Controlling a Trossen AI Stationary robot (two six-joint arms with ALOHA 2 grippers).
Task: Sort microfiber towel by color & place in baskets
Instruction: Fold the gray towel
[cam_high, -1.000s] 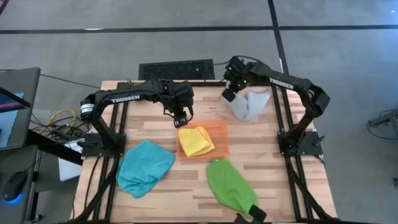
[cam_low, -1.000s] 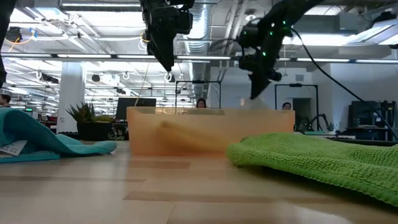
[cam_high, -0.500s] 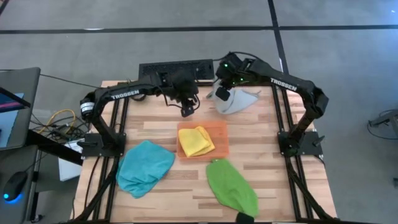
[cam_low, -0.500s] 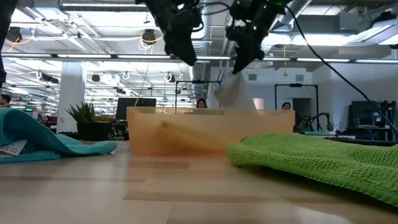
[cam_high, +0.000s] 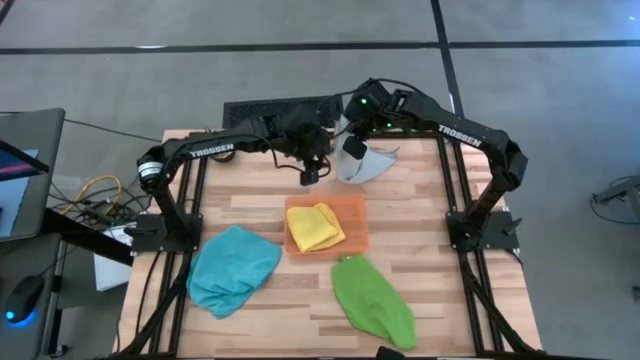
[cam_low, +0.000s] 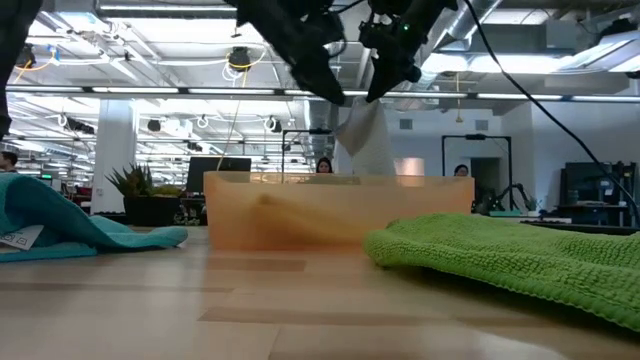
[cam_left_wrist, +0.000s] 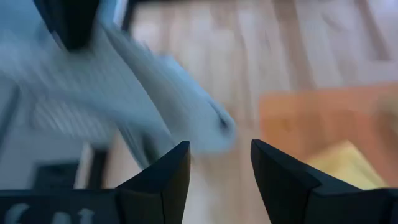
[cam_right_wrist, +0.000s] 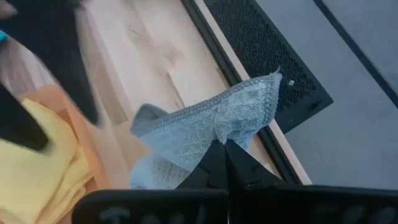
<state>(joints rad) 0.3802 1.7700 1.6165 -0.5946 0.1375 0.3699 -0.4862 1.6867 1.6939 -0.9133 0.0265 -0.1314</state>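
Two grippers meet at the table's far edge in the high view: right gripper (cam_high: 352, 150) pinched tight on a grey towel (cam_high: 368, 163) that hangs from it over the wood, left gripper (cam_high: 309, 174) parted and empty, just beside that towel. Orange tray (cam_high: 354, 232) sits mid-table with a yellow towel (cam_high: 314, 226) inside; teal towel (cam_high: 232, 268) lies near the left front, green towel (cam_high: 371, 299) in front of the tray, both on bare table (cam_high: 420, 250), apart from the tray. Black mat (cam_high: 270, 109) lies past the far edge. Low view: both arms hang above the tray wall (cam_low: 330, 210), grey towel dangling behind it, its lower end hidden; teal cloth left, green cloth right foreground, open wood between. Left wrist view: fingers (cam_left_wrist: 163, 171) spread, nothing between them, blurred grey cloth ahead, tray corner beside. Right wrist view: fingertips (cam_right_wrist: 225, 155) together on the grey towel's fold, table edge and black mat beyond, yellow towel to one side.
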